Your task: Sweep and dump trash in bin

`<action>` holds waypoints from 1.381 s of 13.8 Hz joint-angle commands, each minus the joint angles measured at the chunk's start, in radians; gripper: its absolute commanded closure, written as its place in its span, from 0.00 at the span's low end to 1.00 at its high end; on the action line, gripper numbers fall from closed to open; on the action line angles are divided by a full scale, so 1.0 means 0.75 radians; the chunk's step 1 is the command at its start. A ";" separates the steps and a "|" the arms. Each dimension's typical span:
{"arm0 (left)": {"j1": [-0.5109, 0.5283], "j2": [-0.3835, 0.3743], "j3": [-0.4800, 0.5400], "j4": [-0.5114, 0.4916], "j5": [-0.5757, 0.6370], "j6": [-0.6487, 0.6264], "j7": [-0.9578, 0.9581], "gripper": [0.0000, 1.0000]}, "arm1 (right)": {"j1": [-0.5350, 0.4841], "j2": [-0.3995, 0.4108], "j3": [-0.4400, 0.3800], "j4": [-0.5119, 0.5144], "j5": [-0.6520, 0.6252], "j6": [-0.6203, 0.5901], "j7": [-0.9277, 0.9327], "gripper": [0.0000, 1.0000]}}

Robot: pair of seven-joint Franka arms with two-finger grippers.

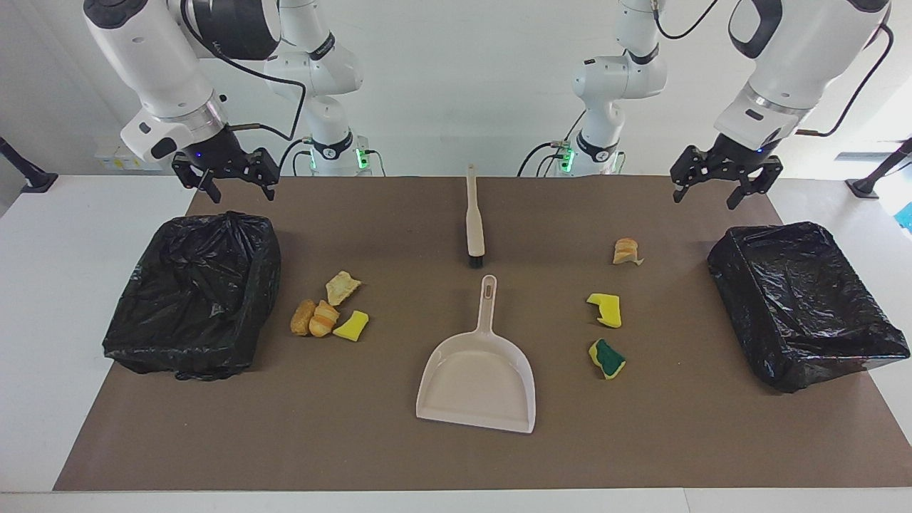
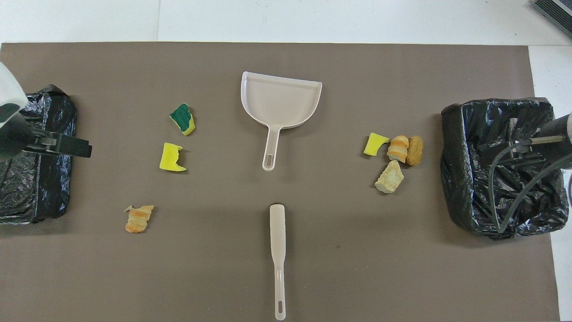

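Both the left gripper [image 1: 725,184], upper right of the facing view, and the right gripper [image 1: 226,175], upper left, are being held spread, empty. The trash [image 1: 329,307] is lying scattered mid-frame on the desk [image 1: 214,442]; scraps risk being flicked past the dustpan [image 1: 479,377] by the brush [image 1: 473,228].

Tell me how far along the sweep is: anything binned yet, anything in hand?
Nothing looks done: all seven scraps lie on the mat, four toward the right arm's end, three toward the left arm's end. The dustpan is empty and the brush lies untouched. Nothing is in hand: the left gripper and right gripper hang open, clear of both. Sweeping and dumping into the bins remain.
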 commanded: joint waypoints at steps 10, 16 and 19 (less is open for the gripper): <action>-0.408 -0.170 0.018 -0.652 -0.016 0.612 -0.288 0.00 | -0.015 -0.015 0.012 -0.003 0.000 -0.008 -0.003 0.00; -0.623 -0.168 0.014 -0.879 -0.008 0.853 -0.555 0.00 | -0.015 -0.015 0.012 -0.003 0.000 -0.008 -0.003 0.00; -0.778 -0.170 0.004 -0.943 0.000 0.907 -0.768 0.00 | -0.015 -0.015 0.012 -0.003 0.000 -0.008 -0.003 0.00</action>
